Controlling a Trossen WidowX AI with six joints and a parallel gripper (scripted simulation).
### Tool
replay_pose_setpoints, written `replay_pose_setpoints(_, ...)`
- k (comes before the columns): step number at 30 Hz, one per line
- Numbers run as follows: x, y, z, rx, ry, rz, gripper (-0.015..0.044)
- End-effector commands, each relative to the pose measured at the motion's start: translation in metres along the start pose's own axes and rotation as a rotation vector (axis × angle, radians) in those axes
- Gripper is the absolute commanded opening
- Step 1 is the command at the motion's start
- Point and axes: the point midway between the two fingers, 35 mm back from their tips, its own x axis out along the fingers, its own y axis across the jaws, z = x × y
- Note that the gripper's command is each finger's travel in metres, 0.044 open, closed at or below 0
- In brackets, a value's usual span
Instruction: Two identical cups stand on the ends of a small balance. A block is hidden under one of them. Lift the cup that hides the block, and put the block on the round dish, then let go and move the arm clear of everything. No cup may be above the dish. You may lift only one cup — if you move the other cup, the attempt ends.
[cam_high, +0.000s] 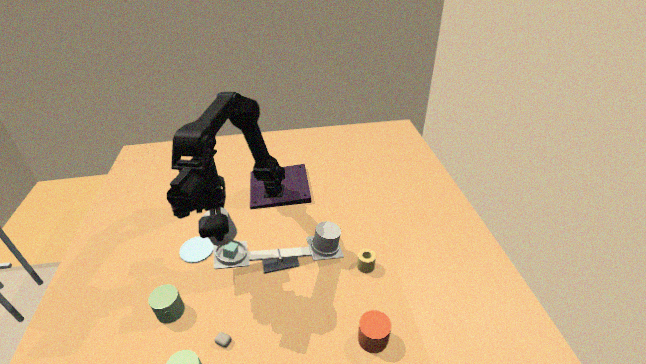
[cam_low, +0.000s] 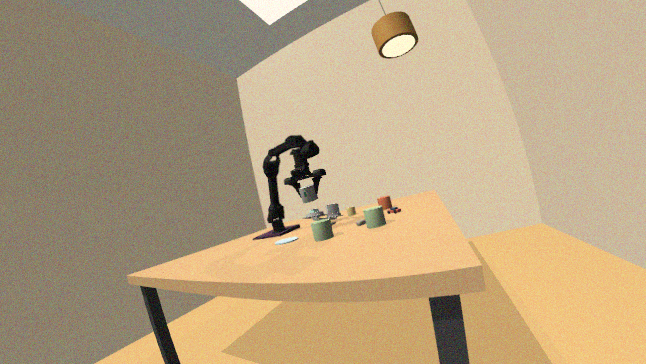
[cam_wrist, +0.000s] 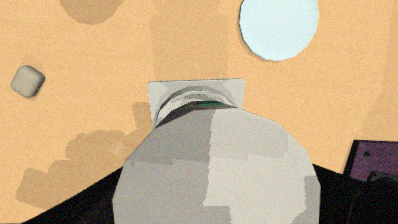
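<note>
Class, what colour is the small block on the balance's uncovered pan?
Teal green block, seen best in the top view.

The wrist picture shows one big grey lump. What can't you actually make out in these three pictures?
- Wrist view: the held cup fills the lower middle of the frame, hiding all but a green sliver of the block.
- Top view: the gripper covers most of that cup.
- Exterior view: the balance and block are too small; the small things beside the red cylinder are unidentifiable.
</note>
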Motion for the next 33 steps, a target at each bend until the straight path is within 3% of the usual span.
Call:
replay_pose_setpoints(1, -0.0086, 0.0003, 0.0006, 0.006, -0.008, 0.01, 0.0)
replay_pose_setpoints(33, -0.0056, -0.0012, -0.0006, 0.0, 0.0, 0.0, 0.0)
